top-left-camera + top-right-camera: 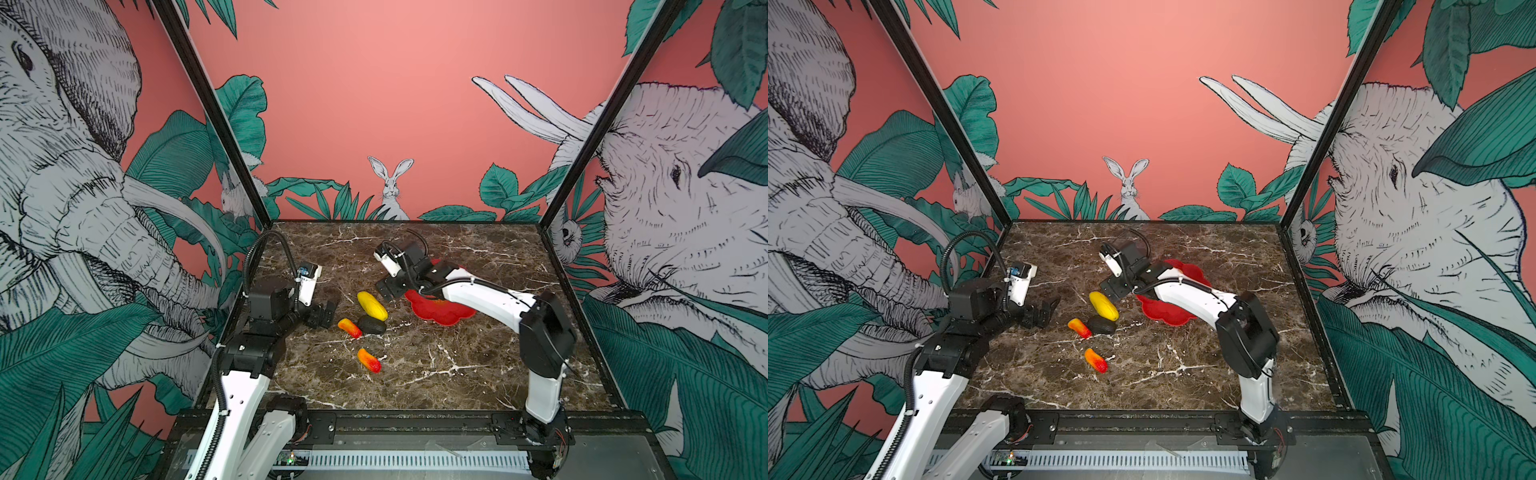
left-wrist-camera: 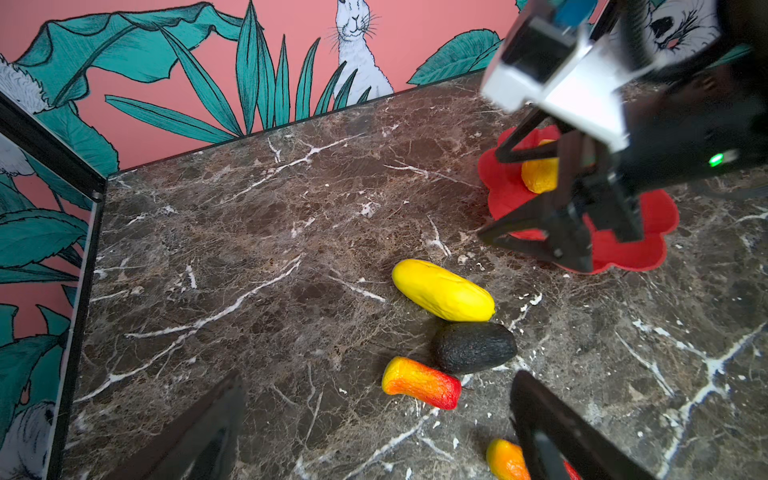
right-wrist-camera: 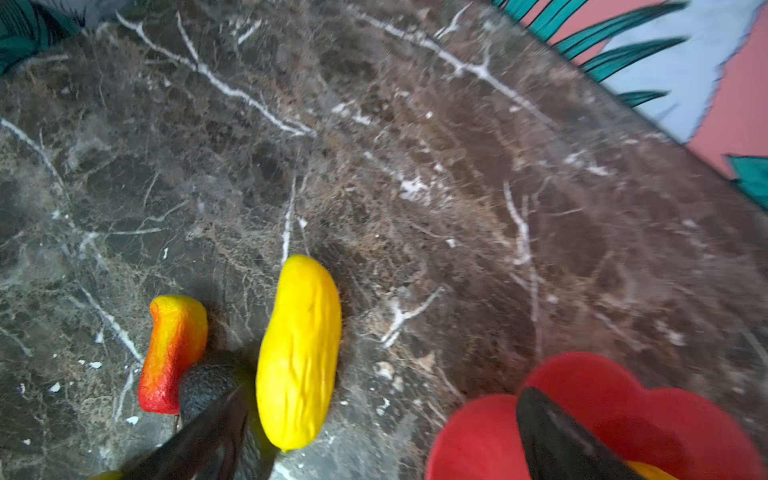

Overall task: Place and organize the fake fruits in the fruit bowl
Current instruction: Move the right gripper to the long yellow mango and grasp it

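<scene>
Your right gripper (image 2: 488, 195) hangs over the left edge of the fruit bowl (image 1: 440, 313), jaws spread wide, nothing in them. The bowl sits centre-right in both top views, on the marble table (image 1: 457, 374). The bumpy round yellow fruit (image 2: 538, 178) lies inside the bowl and shows between the right fingers in the left wrist view. Can't tell if a finger touches it.

Four fruits are out on the table, left of the bowl, around frame centre:
- The long yellow fruit (image 1: 372, 305) is nearest the bowl but apart from it.
- The dark oval fruit (image 1: 371, 325) is just below the yellow one, touching or nearly.
- The upper orange-red fruit (image 1: 349, 327) is tight against the dark one's left side.
- The lower orange-red fruit (image 1: 369, 360) is further down the frame, alone, apart from the rest.

Your left gripper (image 1: 327, 311) is left of that cluster, jaws wide apart, holding nothing, clear of every fruit.
</scene>
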You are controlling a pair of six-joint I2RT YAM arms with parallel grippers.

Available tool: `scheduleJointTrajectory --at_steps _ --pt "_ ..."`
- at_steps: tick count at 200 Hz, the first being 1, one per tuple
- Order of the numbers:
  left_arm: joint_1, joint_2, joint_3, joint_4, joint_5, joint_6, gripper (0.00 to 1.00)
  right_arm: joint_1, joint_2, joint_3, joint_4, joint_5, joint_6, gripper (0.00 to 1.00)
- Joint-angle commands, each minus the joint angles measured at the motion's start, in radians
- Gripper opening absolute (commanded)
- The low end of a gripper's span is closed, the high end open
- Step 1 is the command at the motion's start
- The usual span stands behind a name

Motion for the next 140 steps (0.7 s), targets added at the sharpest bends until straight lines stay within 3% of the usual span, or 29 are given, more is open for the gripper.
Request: scheduleJointTrajectory --at_steps 1,44,140 --pt "0.0 -0.015 -0.011 -0.008 0.006 -0.002 1.0 0.019 0.074 0.078 0.024 -0.047 0.059 0.99" --pt "0.0 -0.02 -0.011 -0.01 0.001 -0.002 1.0 0.035 0.214 0.187 -0.026 -0.078 0.108 0.98" --pt "0.0 -0.017 -0.014 -0.011 -0.005 -0.002 1.0 0.04 0.294 0.17 -0.008 -0.129 0.171 0.77"
